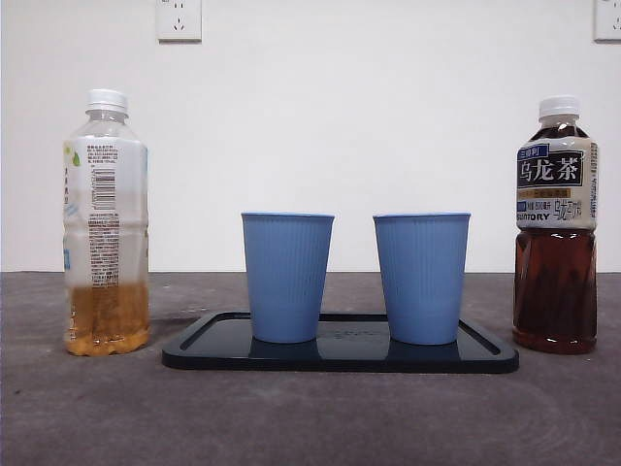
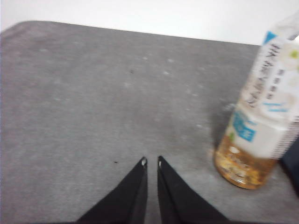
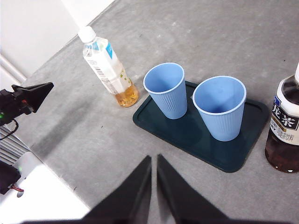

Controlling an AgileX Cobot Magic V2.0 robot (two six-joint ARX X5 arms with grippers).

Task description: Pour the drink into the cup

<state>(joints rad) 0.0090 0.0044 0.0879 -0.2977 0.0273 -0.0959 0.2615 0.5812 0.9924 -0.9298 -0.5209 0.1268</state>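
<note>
Two blue ribbed cups stand upright and empty on a dark tray. To the left of the tray stands a capped clear bottle with a little amber drink in its bottom. On the tray's right side is a capped bottle of dark oolong tea, nearly full. My left gripper is shut and empty over bare table, with the amber bottle off to one side. My right gripper is shut and empty, high above the table, short of the cups. Neither arm shows in the front view.
The grey table runs up to a white wall with power sockets. In the right wrist view the left gripper hangs well away from the amber bottle, and the dark bottle stands close by the tray.
</note>
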